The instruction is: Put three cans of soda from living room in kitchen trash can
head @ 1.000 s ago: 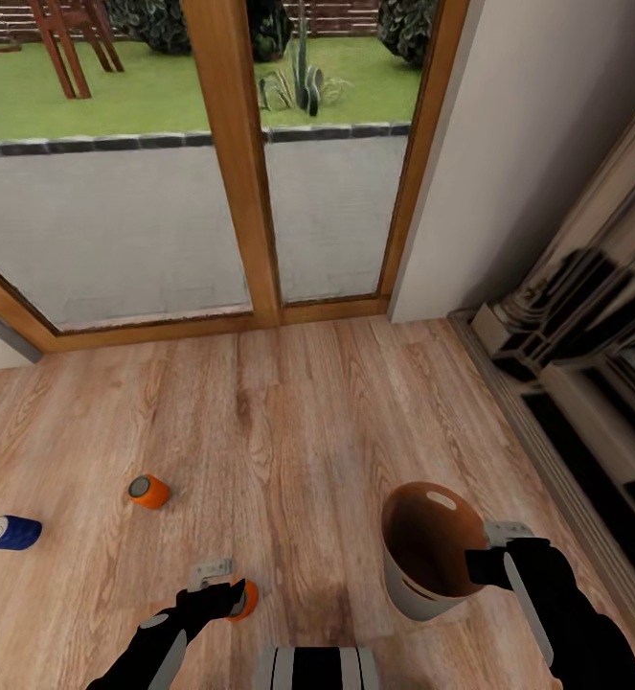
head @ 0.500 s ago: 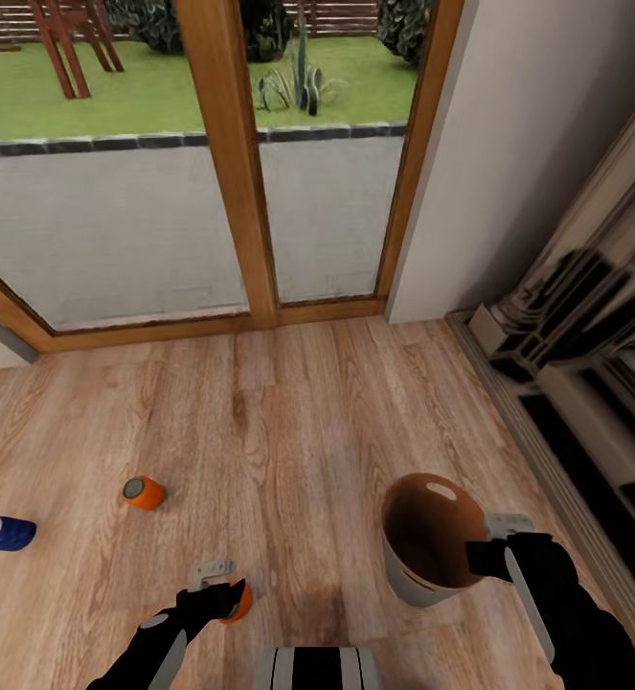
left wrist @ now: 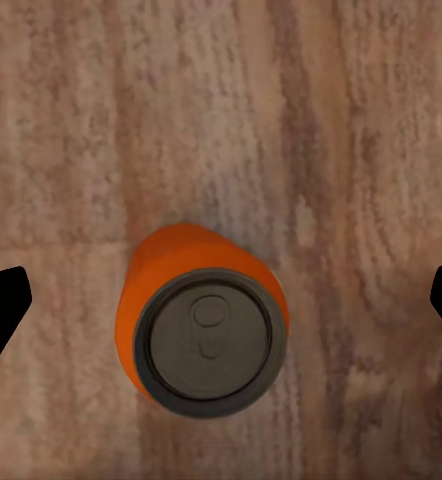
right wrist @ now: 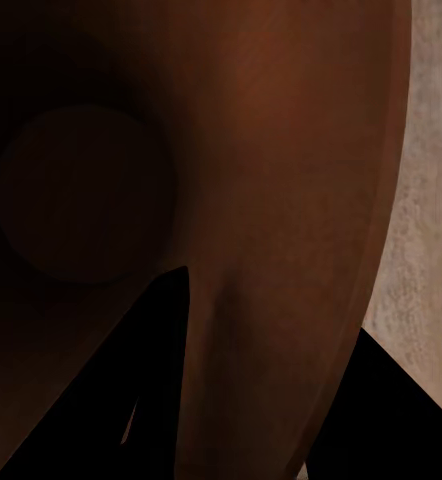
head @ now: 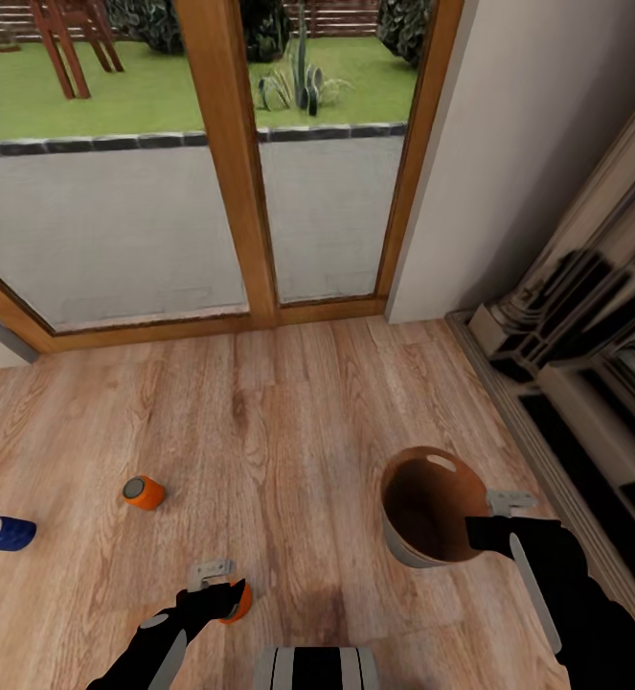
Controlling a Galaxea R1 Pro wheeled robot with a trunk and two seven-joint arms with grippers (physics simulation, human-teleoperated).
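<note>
Bare plank floor (head: 288,450) lies open between orange can (head: 145,493) and bin (head: 430,508)

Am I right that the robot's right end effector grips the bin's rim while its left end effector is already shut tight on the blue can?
Not quite. The right end effector does grip the bin at its rim, but the left end effector is open, and the can between its fingers is an orange can, not yet gripped, as the left wrist view shows. The blue can lies apart on the floor.
</note>
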